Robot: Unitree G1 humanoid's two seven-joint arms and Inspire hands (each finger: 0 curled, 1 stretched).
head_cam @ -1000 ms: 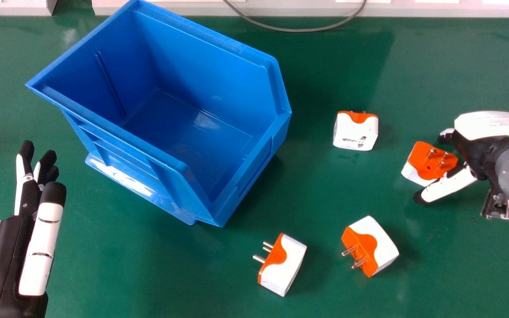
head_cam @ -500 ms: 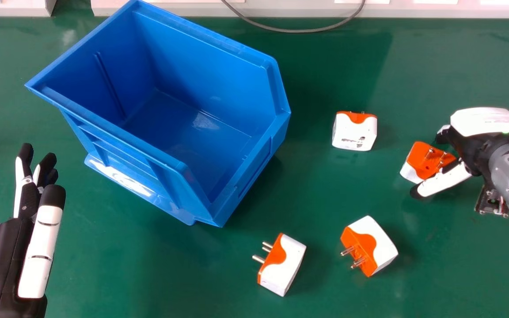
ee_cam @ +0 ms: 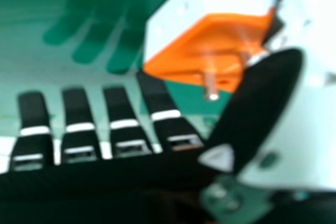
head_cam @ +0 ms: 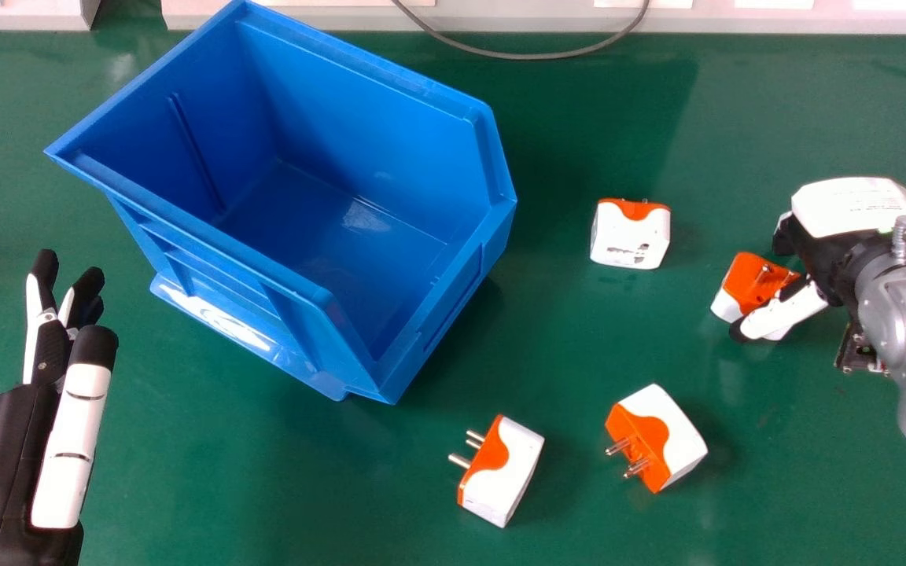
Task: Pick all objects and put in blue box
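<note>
The right hand (head_cam: 854, 206) is open at the right of the head view, its thumb overlapping the near side of an orange-and-white plug adapter (head_cam: 750, 281). In the right hand view that adapter (ee_cam: 210, 40) is beside the thumb, beyond the straight fingers of my right hand (ee_cam: 126, 124). Three similar adapters rest on the table: one right of the box (head_cam: 631, 234), one at lower centre (head_cam: 502, 470), another to its right (head_cam: 661, 436). No adapters show inside the blue box (head_cam: 343, 228). At the lower left, my left hand (head_cam: 68, 440) stays open and holds nothing.
The green table (head_cam: 280, 479) spreads around the box. A grey cable (head_cam: 532, 56) loops over the far edge, near pale panels (head_cam: 799, 20). The box's high walls face the left and back of the view.
My right hand has shifted left and slightly farther from the robot, and its thumb now covers more of the rightmost adapter. The left hand and the adapters stay practically in place.
</note>
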